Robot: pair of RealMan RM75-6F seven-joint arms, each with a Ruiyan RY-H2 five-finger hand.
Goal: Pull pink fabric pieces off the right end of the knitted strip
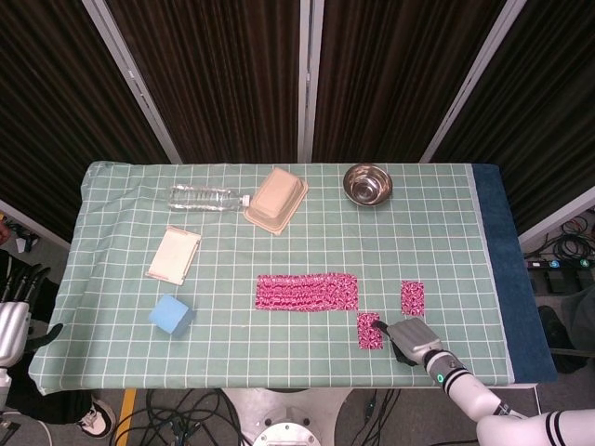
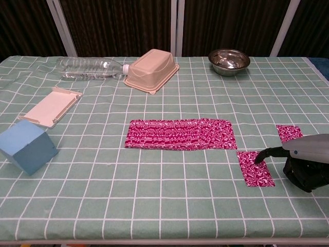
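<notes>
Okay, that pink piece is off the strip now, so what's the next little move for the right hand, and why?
Probably lift the right hand off the pulled piece: it lies clear of the knitted strip, with a fingertip resting on its edge. Another piece already lies apart.

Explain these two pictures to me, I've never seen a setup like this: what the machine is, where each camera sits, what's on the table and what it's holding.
This is a two-armed robot with humanlike hands, steered remotely by a person. Both cameras are its own: the head view looks down on the table from above, the chest view looks across it from lower down.

On the green checked cloth lie a pink knitted strip, a water bottle, a beige tub upside down, a steel bowl, a flat cream box and a blue block.

Two small pink pieces lie apart from the strip: one near the front edge, another further right.

The right hand presses one fingertip on the nearer piece; it grips nothing. The left hand waits off the table's left side, fingers apart.
</notes>
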